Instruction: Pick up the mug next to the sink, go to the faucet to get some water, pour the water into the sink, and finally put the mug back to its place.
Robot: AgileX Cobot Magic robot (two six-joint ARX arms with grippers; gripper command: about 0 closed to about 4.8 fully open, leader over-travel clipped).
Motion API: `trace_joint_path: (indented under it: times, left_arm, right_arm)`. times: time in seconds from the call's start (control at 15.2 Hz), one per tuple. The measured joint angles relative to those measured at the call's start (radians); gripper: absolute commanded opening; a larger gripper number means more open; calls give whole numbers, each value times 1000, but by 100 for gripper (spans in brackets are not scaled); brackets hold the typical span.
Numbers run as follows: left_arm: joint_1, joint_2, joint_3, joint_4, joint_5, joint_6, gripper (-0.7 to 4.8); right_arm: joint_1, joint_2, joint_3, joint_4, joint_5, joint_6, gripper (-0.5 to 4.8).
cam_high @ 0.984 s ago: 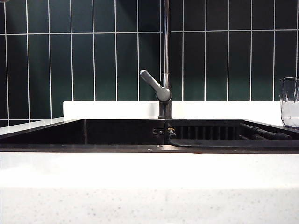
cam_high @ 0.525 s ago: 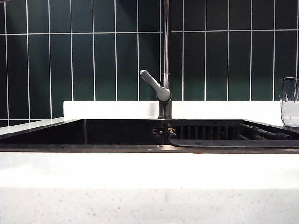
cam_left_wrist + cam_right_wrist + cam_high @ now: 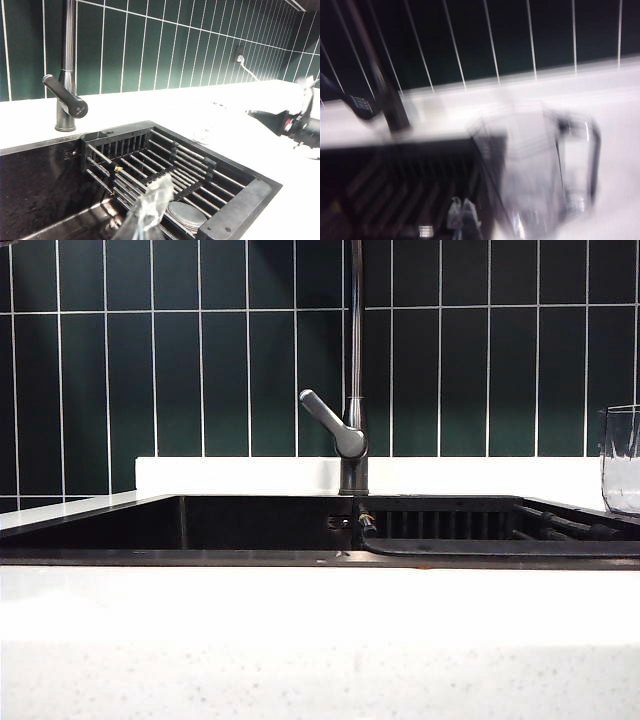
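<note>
Left gripper (image 3: 150,210) hangs over the black sink (image 3: 45,190) near the ribbed drainer (image 3: 165,165), jaws closed, holding nothing. Faucet (image 3: 352,390) stands mid-rim behind the basin, lever slanting left. Right gripper (image 3: 462,212) sits beside the clear mug (image 3: 535,170), jaws closed and empty; view blurred. Mug stands upright on the white counter (image 3: 320,640) at the sink's right end.
</note>
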Motion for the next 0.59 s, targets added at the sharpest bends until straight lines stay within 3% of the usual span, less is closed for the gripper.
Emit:
trace_joint_path:
  times: [0.2,0.39,0.59]
  left_arm:
    - [0,0,0,2,0,0,-6]
    - [0,0,0,0,0,0,-6]
    - [0,0,0,-14,0,0,-6]
  right_arm:
    - [90,-139,0,-34,27,-23,-6]
    - [192,-270,0,-169,43,-97,-6]
    - [326,-450,0,-368,163,-173,-6]
